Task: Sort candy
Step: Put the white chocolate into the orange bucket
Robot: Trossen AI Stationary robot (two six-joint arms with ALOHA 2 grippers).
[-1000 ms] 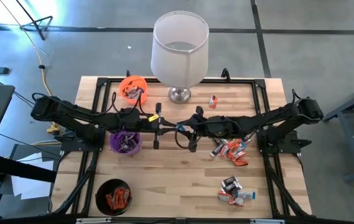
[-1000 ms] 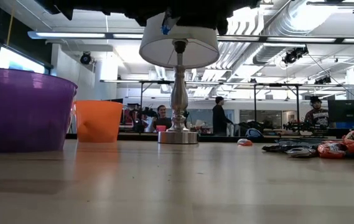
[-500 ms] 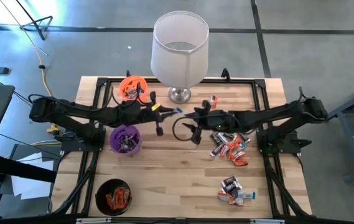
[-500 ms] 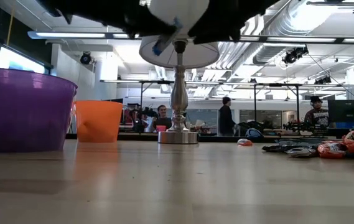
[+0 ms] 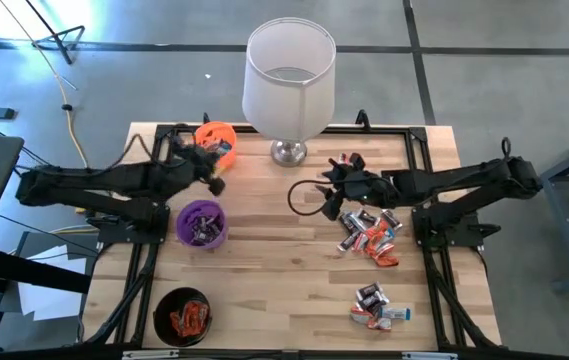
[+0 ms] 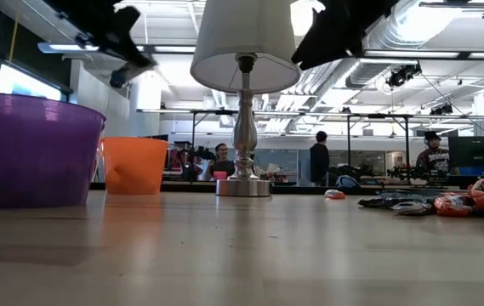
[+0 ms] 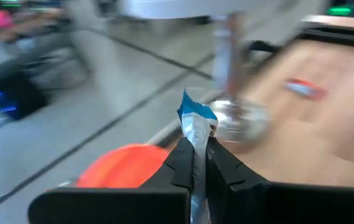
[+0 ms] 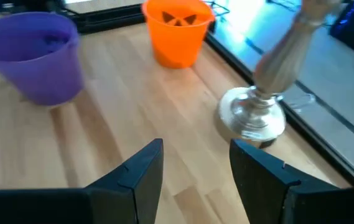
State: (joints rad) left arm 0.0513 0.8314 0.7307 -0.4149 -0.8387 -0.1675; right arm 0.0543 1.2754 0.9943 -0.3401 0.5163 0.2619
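My left gripper (image 7: 196,163) is shut on a silver-and-blue candy (image 7: 195,121), in the air beside the orange cup (image 5: 215,140) at the table's far left. In the high view that gripper (image 5: 214,178) sits between the orange cup and the purple cup (image 5: 201,223). My right gripper (image 8: 195,165) is open and holds nothing; it hovers near the table's middle (image 5: 332,190), pointing toward the lamp's base (image 8: 251,117). Loose candy lies in a pile (image 5: 369,238) on the right, and another pile (image 5: 374,305) lies near the front. My left gripper pinches the candy's silver wrapper (image 7: 195,142) between its two fingers. The blue twisted end (image 7: 192,112) sticks out past the fingertips. The candy is lifted clear of the table, with the orange cup (image 7: 124,167) below and beyond it.
A white-shaded lamp (image 5: 290,75) stands at the far middle on a silver base (image 5: 287,152). One candy (image 5: 342,160) lies alone to the right of that base. A black cup (image 5: 182,315) with orange-red candy stands at the front left. People show in the room behind (image 6: 318,157).
The two grippers stood tip to tip at the table's middle and have drawn apart. My left gripper has gone toward the table's left and far side, to the orange cup, turning as it went with the candy still in it. My right gripper has pulled back to the right.
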